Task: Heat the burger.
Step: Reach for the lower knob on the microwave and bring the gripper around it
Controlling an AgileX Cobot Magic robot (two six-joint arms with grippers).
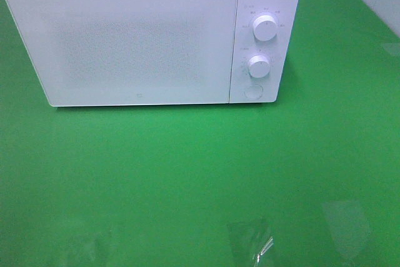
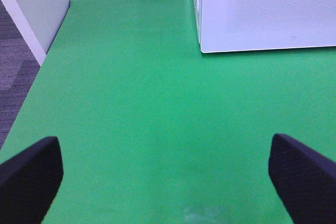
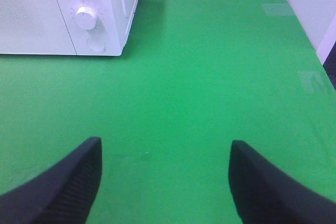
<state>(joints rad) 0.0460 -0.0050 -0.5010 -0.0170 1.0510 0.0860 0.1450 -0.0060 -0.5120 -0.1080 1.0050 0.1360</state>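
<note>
On the green counter (image 1: 187,173) no burger shows in any view; perhaps it sits behind the shut door (image 1: 125,42) of the white microwave (image 1: 281,4) at the back edge, so I cannot judge progress. Only the wrist views show the left fingers (image 2: 31,177) and right fingers (image 3: 58,182), both pairs spread and empty; the high view alone shows the whole door.

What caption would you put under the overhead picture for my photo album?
A white microwave with its door shut and two knobs stands at the back of a green table.
</note>
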